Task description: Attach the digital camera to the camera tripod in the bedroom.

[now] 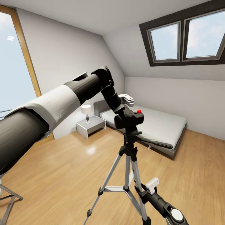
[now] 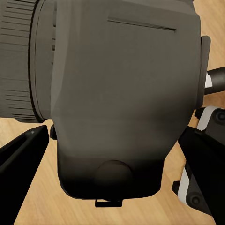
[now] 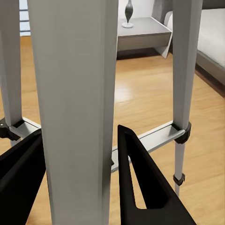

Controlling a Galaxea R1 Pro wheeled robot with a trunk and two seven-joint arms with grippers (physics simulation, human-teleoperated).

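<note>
Black digital camera is sitting atop the camera tripod at centre, bed at 2 o'clock. Left gripper is clamping the camera; right gripper is straddling a silver leg, fingers touching it.

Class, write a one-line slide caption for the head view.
In the bedroom, the left gripper holds the digital camera atop the camera tripod, while the right gripper reaches its silver legs.
</note>
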